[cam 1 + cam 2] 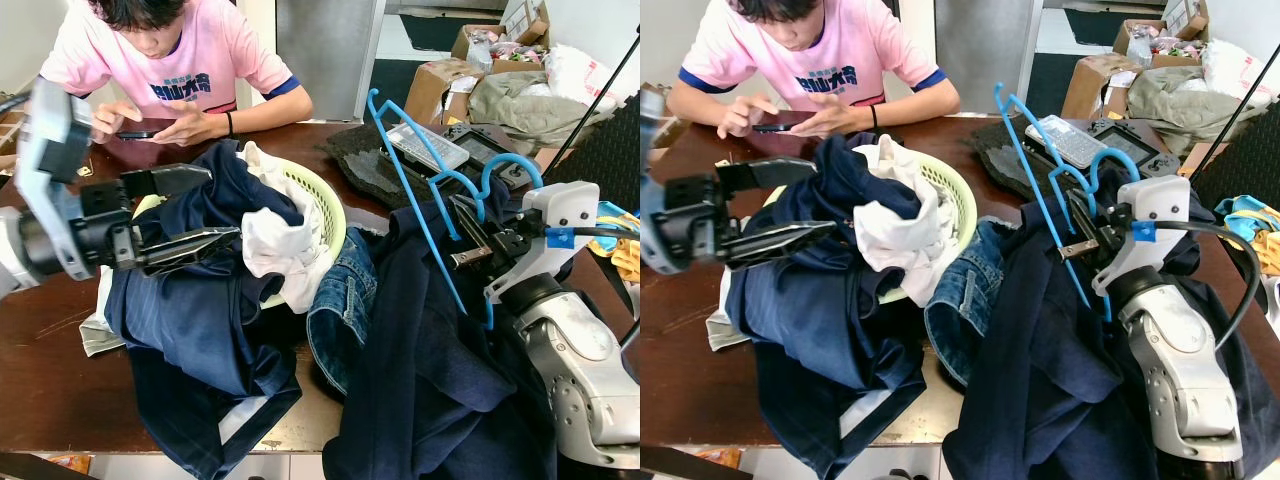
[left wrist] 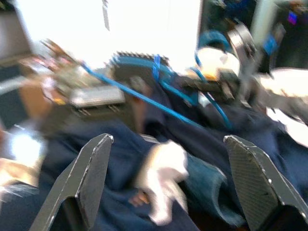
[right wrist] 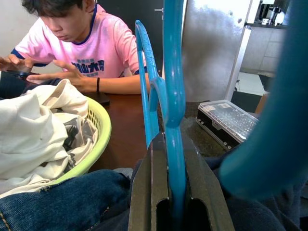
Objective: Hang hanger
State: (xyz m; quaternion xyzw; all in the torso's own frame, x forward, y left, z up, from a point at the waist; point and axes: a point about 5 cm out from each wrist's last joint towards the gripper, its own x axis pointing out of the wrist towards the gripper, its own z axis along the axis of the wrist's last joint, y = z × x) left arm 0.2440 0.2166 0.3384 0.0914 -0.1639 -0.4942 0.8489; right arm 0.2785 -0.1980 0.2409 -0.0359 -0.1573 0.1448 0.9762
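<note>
A blue plastic hanger (image 1: 415, 200) stands tilted above the right half of the table, its hook (image 1: 510, 165) curling near my right wrist. My right gripper (image 1: 465, 252) is shut on one of its bars; the right wrist view shows the fingers (image 3: 149, 187) clamped on the blue hanger (image 3: 172, 96). A dark navy garment (image 1: 430, 370) lies heaped under the hanger and the right arm. My left gripper (image 1: 222, 203) hovers open over another navy garment (image 1: 190, 310) on the left. In the left wrist view its fingers (image 2: 91, 178) are spread wide with nothing between them.
A lime-green basket (image 1: 325, 215) holds white cloth (image 1: 275, 240), with jeans (image 1: 345, 300) beside it. A person in a pink shirt (image 1: 180, 60) sits at the far side of the brown table (image 1: 50, 390) using a phone. A clear box (image 1: 425, 145) and cardboard boxes (image 1: 440, 80) lie at the back right.
</note>
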